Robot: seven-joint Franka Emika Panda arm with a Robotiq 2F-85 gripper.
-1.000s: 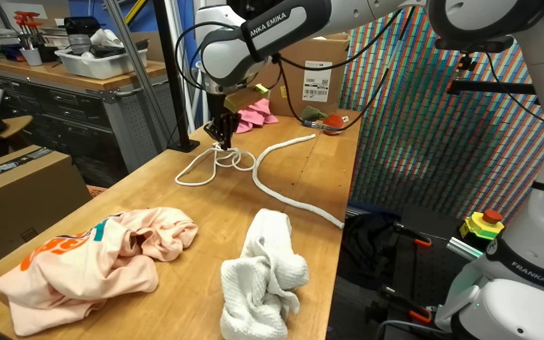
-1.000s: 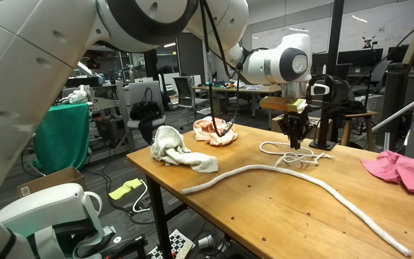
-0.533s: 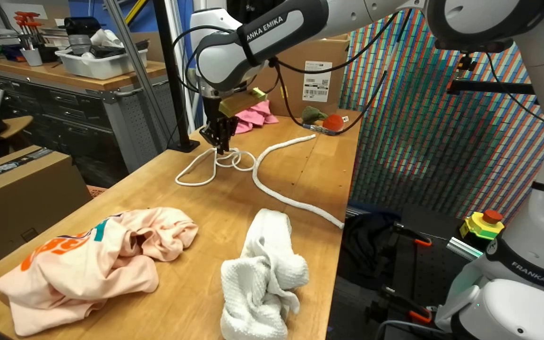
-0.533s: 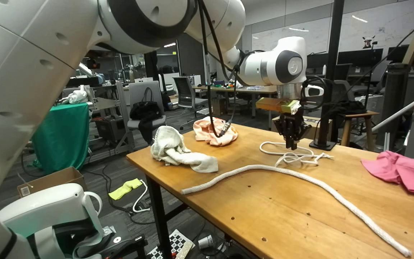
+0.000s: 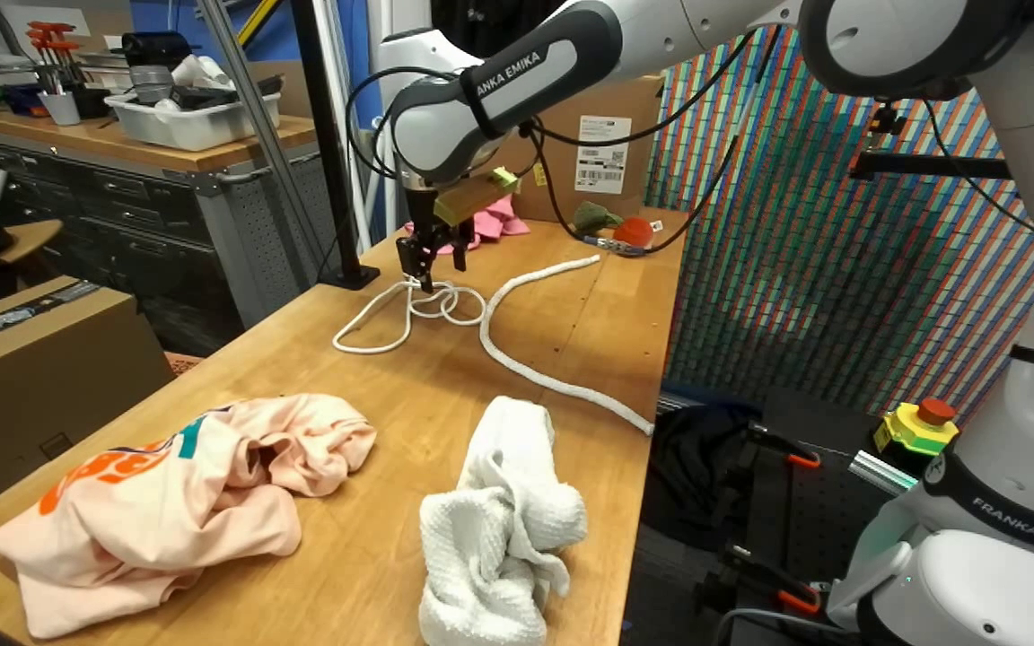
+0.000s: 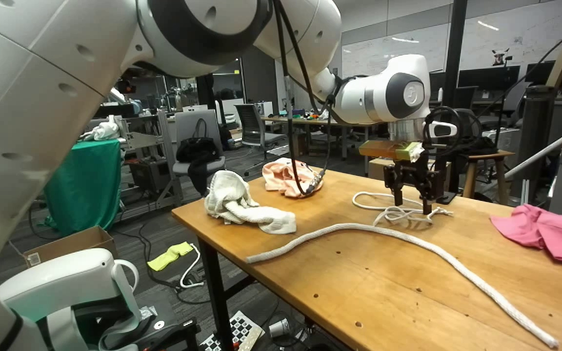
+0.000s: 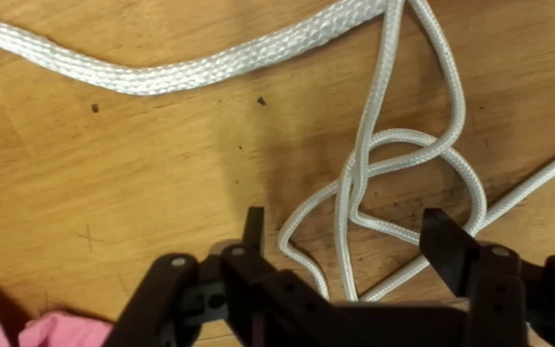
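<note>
Spread wide at the gripper [image 7: 345, 213], with two fingers [image 7: 254, 229] well apart over a tangle of thin white cord [image 7: 360, 176]. Seen in the wrist view with loops of cord running from twelve o'clock round to three and down to six, partly between the fingers; impossible to tell touch from overlap at the finger toward three. Bounded, in an exterior view, by a thick white rope [image 6: 403, 235] arcing from eight o'clock through six to between four and five, then at seven by the edge of the wooden table [image 6: 408, 317]. Hemmed, in an exterior view, at nine o'clock by the foot of a black post [image 5: 328, 152] near the opposite edge. With free room over bare wood at nine o'clock in the wrist view, between the thick white rope at ten and a pink cloth [image 7: 60, 330] at eight; with more toward six o'clock in an exterior view, between the cord and a peach cloth [image 5: 194, 493] near eight and a white cloth [image 5: 508, 529] between five and six. Counted on the tabletop: one cord tangle, one rope, three cloths, plus one red item [image 5: 634, 230] and one green item [image 5: 595, 215] between two and three o'clock in an exterior view.
</note>
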